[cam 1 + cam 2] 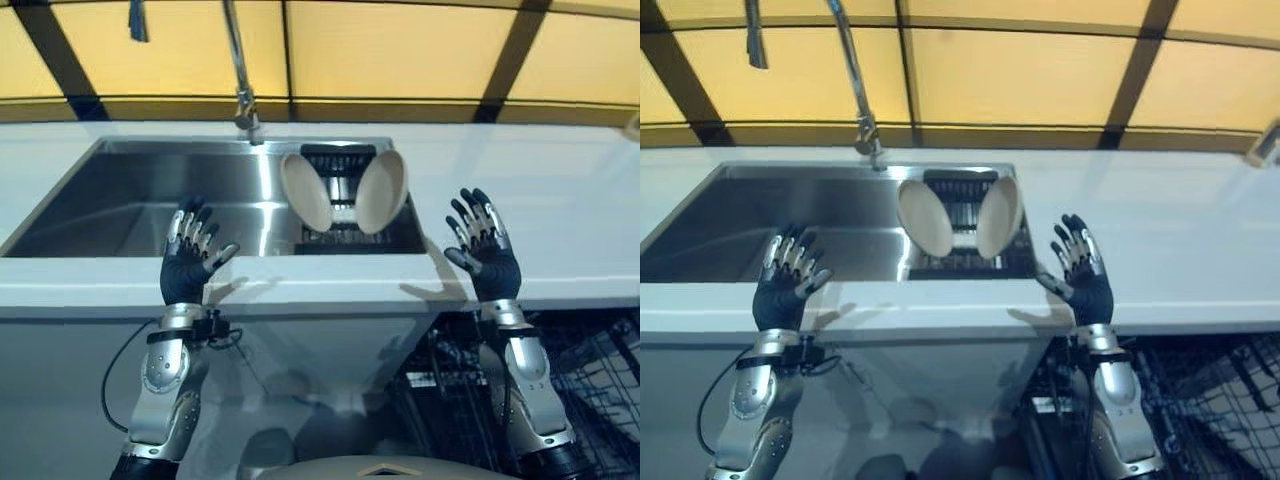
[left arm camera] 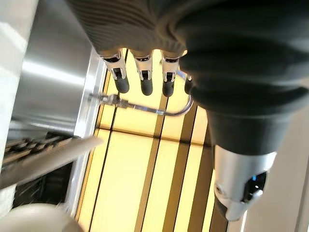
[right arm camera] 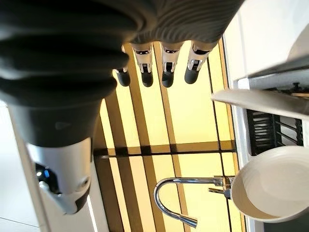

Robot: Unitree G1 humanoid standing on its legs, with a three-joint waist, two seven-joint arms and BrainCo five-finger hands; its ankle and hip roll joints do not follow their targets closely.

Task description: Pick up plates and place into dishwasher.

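Observation:
Two cream plates stand on edge in a black rack at the right end of the steel sink: the left plate and the right plate lean apart from each other. My left hand is raised over the counter's front edge, left of the plates, fingers straight and spread, holding nothing. Right of the sink my right hand is also up above the counter with straight fingers and nothing in it. The right wrist view shows both plates past the fingers.
A curved tap rises behind the sink. White counter runs to the right. Below the counter at the right, the open dishwasher's dark wire rack shows. Yellow panels with dark strips line the wall behind.

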